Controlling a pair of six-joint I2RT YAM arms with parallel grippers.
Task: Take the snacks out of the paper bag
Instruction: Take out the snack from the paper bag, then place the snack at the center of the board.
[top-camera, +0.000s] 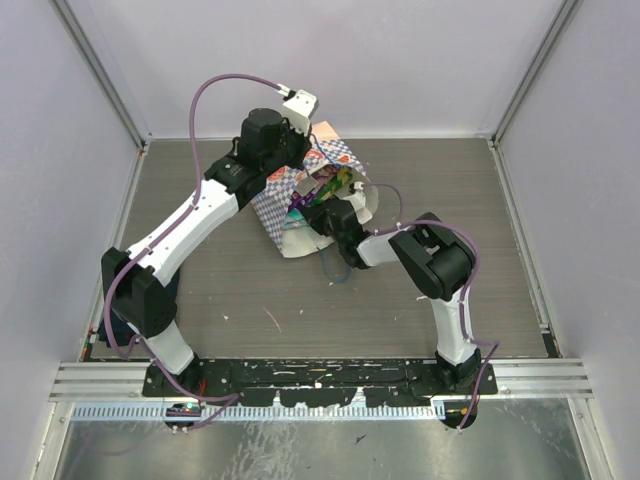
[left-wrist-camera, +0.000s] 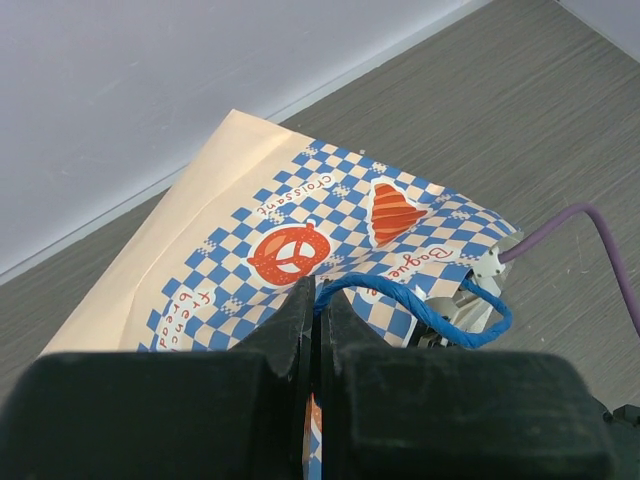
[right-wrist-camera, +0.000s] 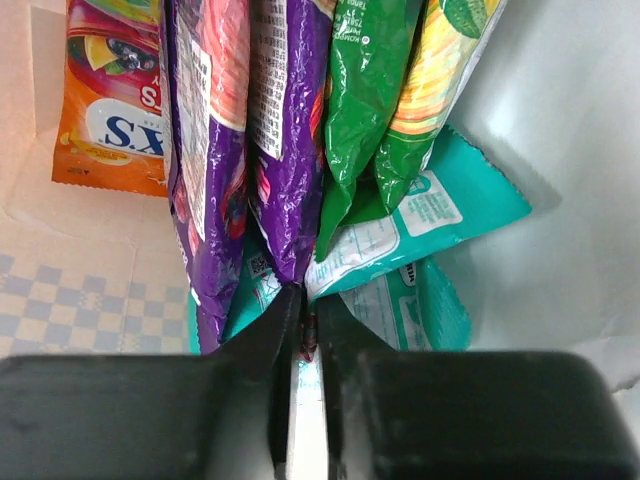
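The paper bag lies tilted at the back middle of the table, mouth toward the right arm. My left gripper is shut on the bag's rim by its blue cord handle; the checkered side faces the left wrist camera. My right gripper is inside the bag, shut on the bottom edge of a purple snack packet. Around it hang another purple packet, an orange one, a green one, a yellow-green one and teal ones. From above the packets show in the bag's mouth.
Grey walls close in the table on three sides. A metal rail runs along the near edge. The bag's second blue cord hangs onto the table. A dark blue thing lies by the left arm's base.
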